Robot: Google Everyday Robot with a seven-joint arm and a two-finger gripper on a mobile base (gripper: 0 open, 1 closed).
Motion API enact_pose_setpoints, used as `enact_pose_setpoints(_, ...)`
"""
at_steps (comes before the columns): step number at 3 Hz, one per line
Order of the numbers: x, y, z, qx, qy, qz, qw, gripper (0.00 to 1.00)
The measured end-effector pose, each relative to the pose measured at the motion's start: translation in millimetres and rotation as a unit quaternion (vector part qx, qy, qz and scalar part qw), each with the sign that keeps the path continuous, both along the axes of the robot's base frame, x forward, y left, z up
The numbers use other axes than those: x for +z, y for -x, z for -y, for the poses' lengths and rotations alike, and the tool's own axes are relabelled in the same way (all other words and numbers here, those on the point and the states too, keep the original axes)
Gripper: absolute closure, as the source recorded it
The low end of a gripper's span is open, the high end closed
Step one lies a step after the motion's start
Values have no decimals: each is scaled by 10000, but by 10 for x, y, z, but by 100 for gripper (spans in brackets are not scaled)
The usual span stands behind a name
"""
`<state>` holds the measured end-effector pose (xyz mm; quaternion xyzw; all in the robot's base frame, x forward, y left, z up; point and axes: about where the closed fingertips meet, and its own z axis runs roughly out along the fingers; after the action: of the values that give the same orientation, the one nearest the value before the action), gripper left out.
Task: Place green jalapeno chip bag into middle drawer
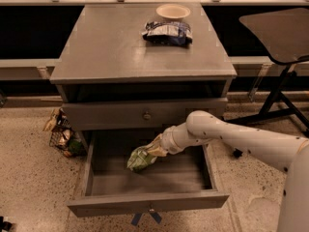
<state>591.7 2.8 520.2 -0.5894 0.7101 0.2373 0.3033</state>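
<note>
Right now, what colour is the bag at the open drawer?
Bright green with pale print; the hand releases the bag over the middle drawer. Camera view.

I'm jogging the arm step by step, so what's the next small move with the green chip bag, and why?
Probably keep opening the claw and release: it is letting go of the green jalapeno chip bag low inside the open middle drawer, clear of its walls.

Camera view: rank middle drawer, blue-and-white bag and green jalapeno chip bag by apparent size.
1. middle drawer
2. blue-and-white bag and green jalapeno chip bag: alike, unranked.
Gripper releases the latter over the drawer.
</note>
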Motion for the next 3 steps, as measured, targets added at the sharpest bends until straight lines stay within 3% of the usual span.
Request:
enact_pose_setpoints(1,-111,9,-24,-112,-63,20,9999,13)
enact_pose_setpoints(2,-129,20,14,-259,-84,77,9996,0)
enact_pose_setpoints(3,28,116,207,-686,-202,170,9973,18)
